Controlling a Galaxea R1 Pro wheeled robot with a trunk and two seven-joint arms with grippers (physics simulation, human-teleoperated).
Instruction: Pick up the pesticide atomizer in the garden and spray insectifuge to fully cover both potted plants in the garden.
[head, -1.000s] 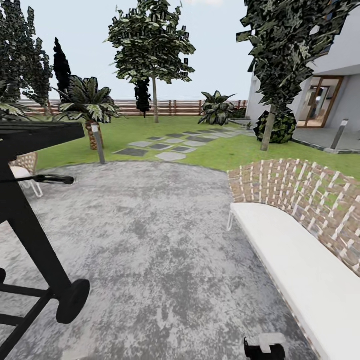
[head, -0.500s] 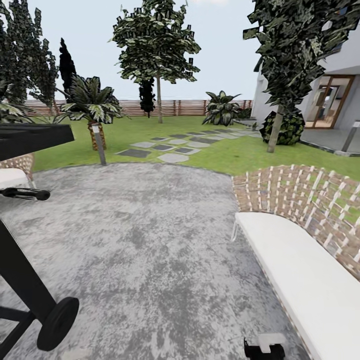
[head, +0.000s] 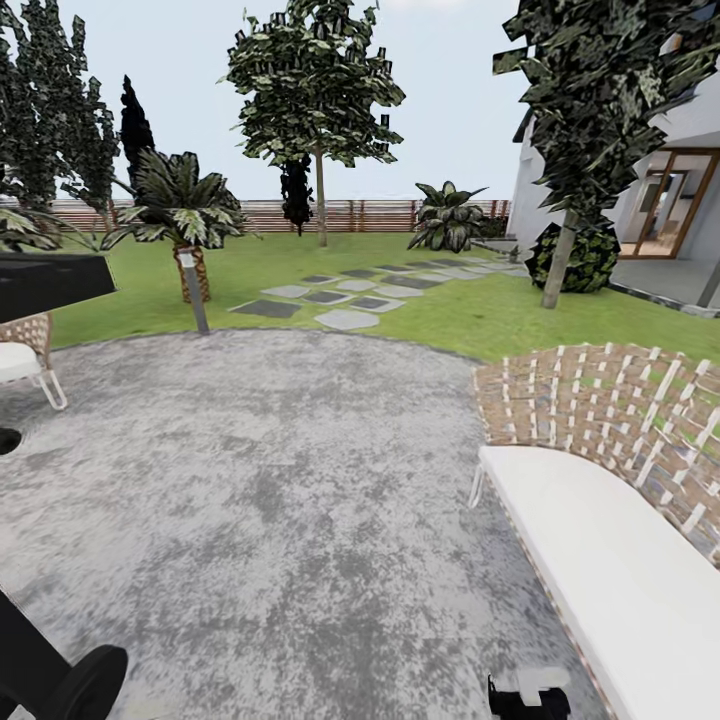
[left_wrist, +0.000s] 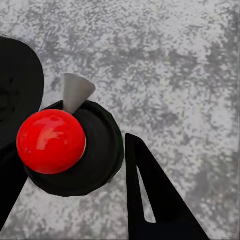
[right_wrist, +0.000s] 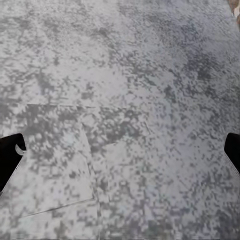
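In the left wrist view the pesticide atomizer (left_wrist: 70, 150) is a black round body with a glossy red ball on top and a grey cone nozzle. My left gripper (left_wrist: 75, 155) is shut on it, one black finger (left_wrist: 150, 200) at its side, grey patio below. My right gripper (right_wrist: 120, 155) is open over bare patio, with its fingertips (right_wrist: 10, 157) wide apart and nothing between them. Part of that right gripper (head: 528, 695) pokes into the head view's bottom edge. The garden lawn (head: 300, 265) runs back to a brown slatted fence (head: 370, 213). The potted plants are out of view.
I stand on a round grey mottled patio (head: 280, 480). A white-cushioned woven bench (head: 600, 540) is close on the right, a black wheeled grill (head: 40, 290) on the left. A short lamp post (head: 193, 290), a palm (head: 180, 215), stepping stones (head: 345, 295), tall trees and the house (head: 670, 200) lie ahead.
The whole head view has shifted as the camera moves forward: the grill has slid off to the left and the bench sits lower in the picture. Both grippers look the same.
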